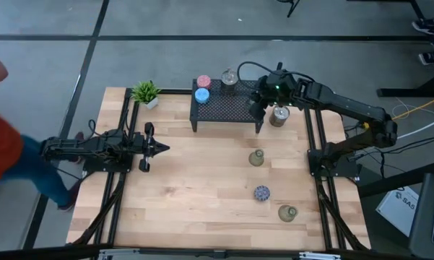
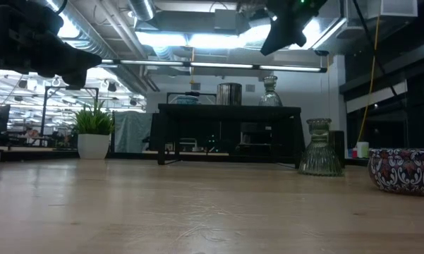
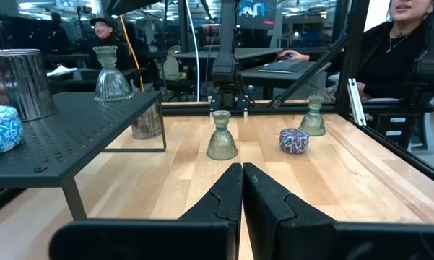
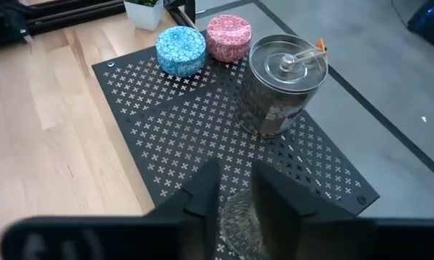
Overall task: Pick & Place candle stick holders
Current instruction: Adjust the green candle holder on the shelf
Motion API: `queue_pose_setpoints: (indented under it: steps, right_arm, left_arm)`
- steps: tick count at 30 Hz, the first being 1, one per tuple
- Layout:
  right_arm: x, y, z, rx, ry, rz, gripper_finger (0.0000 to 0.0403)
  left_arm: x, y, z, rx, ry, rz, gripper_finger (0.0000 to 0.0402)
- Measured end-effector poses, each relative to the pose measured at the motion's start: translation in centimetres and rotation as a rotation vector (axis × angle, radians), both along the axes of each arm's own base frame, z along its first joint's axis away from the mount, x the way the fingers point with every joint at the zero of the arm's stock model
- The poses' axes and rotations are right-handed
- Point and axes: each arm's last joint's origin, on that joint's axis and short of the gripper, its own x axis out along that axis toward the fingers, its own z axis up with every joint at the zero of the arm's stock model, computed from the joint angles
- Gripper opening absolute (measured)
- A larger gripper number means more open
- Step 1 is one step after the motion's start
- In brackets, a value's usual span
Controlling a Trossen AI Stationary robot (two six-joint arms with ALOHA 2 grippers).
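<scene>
On the black mesh rack stand a pink holder, a light blue holder, a silver tin holder and, at the rack's right end, a clear glass holder. My right gripper hangs above the glass holder, slanting down, fingers slightly open and clear of it. On the table stand a silver holder, two olive-grey holders and a speckled dark blue one. My left gripper waits shut at the table's left, pointing level.
A small green potted plant stands at the far left corner beside the rack. A person in red is off the table's left edge, and other people sit beyond the right edge. Bare wood lies between the left arm and the loose holders.
</scene>
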Motion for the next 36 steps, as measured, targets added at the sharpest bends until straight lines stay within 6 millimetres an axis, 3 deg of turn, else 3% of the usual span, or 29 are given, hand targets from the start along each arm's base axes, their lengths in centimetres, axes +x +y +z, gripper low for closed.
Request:
queue_pose_setpoints:
  steps: [9,14,27,36]
  right_arm:
    - [-0.1,0.0,-0.1,-0.013,0.012,-0.055,0.0226]
    - [-0.3,0.2,-0.4,0.031,0.032,-0.084,0.027]
    - [0.0,0.0,-1.4,0.103,0.068,-0.148,0.0282]
    - [0.2,-2.0,-2.6,0.106,0.119,-0.193,0.0282]
  left_arm:
    - [0.0,0.0,0.0,0.0,0.0,0.0,0.0007]
    - [0.0,0.0,0.0,-0.001,0.0,0.0,0.0004]
    - [0.0,0.0,0.0,0.0,0.0,0.0,0.0006]
    - [0.0,0.0,0.0,0.0,0.0,0.0,0.0006]
